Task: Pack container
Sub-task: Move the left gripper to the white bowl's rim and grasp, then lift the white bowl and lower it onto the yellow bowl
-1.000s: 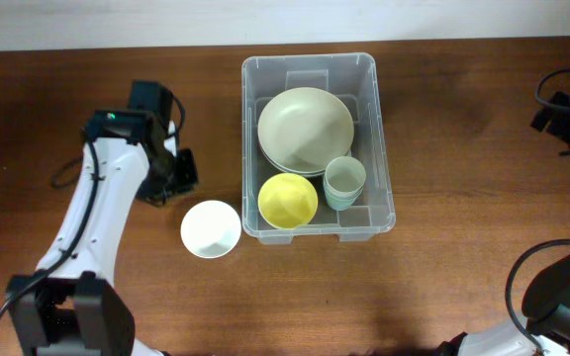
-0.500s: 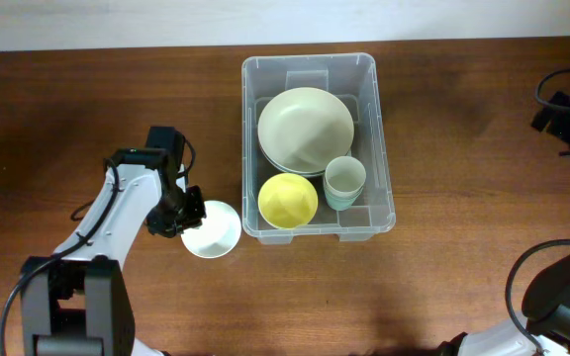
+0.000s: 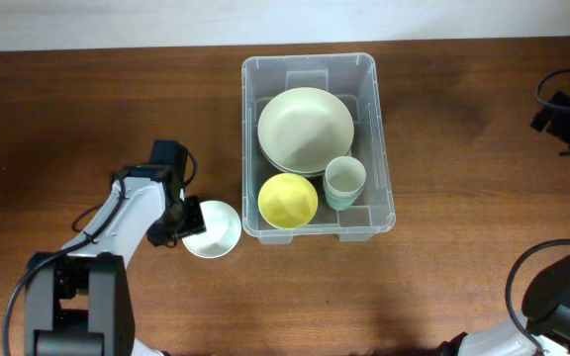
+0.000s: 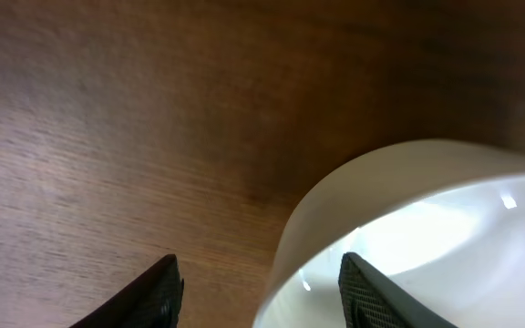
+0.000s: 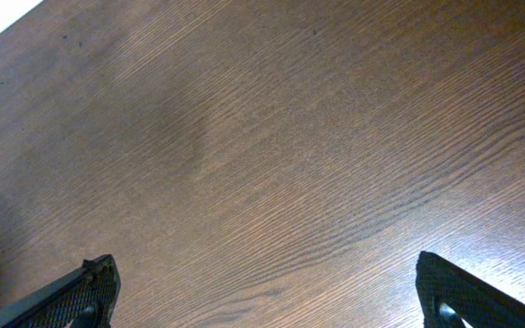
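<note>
Parted left end effector [image 4: 262, 293] seemingly straddles bowl [image 4: 408, 210] rim.

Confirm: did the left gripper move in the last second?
Yes. Overhead, the left gripper has come down-frame and slightly right relative to the container, reaching the white bowl at its rim.

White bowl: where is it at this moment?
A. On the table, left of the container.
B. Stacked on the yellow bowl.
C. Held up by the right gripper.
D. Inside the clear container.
A: the white bowl sits on the table beside the container, its rim between the left gripper's open fingers.
</note>
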